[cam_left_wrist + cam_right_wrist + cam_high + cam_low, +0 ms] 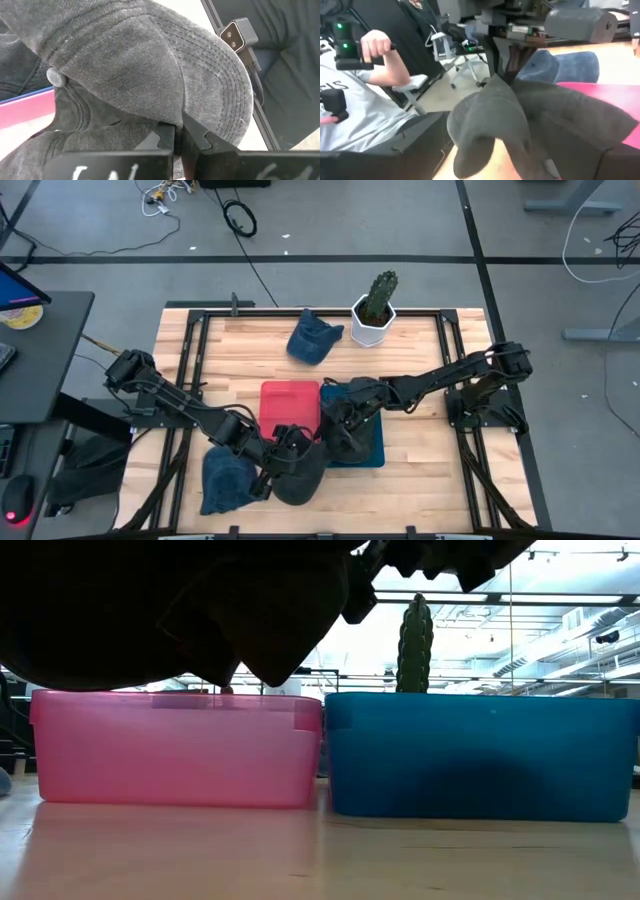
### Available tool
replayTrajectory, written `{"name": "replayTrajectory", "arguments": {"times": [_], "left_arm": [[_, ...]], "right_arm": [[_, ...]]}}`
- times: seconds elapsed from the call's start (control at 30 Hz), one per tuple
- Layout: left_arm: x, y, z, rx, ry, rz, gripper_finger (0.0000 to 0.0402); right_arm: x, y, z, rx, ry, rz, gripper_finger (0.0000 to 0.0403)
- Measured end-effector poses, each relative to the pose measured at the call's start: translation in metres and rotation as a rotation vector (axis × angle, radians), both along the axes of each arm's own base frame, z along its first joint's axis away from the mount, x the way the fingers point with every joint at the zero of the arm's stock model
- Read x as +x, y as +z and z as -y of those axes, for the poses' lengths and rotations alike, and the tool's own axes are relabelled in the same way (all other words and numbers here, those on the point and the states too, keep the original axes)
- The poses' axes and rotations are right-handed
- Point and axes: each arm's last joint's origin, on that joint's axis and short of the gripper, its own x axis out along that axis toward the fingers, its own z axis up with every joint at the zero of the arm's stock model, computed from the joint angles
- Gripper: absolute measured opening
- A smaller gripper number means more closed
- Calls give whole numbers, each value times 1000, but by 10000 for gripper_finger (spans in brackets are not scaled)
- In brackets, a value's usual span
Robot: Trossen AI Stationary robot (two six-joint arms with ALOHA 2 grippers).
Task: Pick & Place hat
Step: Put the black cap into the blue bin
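Observation:
A dark grey cap [305, 475] hangs near the table's near edge, in front of the red bin [290, 405]. In the low view the cap [180, 610] is a dark shape above the table. My left gripper [285, 450] is shut on it. My right gripper [340, 430] reaches in from the right over the blue bin [368, 448], close beside the cap; its wrist view shows the cap [520, 125]. Two blue caps lie on the table, one at the far side [313, 338] and one at the near left [225, 480]. My left gripper [179, 131] pinches a fold of the grey cap's cloth [172, 117] between its two fingers, where the stitched brim [220, 80] meets the crown. The cap is lifted clear of the table and droops around the fingers.
The red and blue bins stand side by side at the table's middle. A cactus in a white pot [375, 310] stands at the far edge. A person [365, 100] sits at the near side of the table holding a control handle.

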Motion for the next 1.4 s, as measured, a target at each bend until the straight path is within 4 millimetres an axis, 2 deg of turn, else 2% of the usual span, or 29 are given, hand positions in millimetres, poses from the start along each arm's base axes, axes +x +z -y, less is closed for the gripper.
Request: {"name": "replayTrajectory", "arguments": {"times": [0.23,0.4,0.53,0.67,0.7,0.87,1.0,1.27,1.4], "left_arm": [[2,0,-3,4,5,2,9],[3,0,-5,4,7,2,8],[3,0,-5,11,14,6,8],[3,0,-6,21,23,11,16],[3,0,-6,23,24,12,17],[3,0,-6,31,33,18,14],[6,2,-6,13,61,50,25],[7,5,-2,-10,37,75,110],[8,5,-3,-7,45,79,151]], "right_arm": [[1,-4,-9,-11,-2,-4,306],[6,-14,-11,1,-6,-28,264],[7,-18,-10,-20,-2,-14,183],[7,-17,-10,-21,15,2,47],[7,-16,-10,-27,33,16,26],[4,-11,-9,-45,55,34,18],[-7,2,0,-85,106,28,9],[-51,32,10,-278,220,29,6],[-65,38,13,-345,258,47,6]]}}
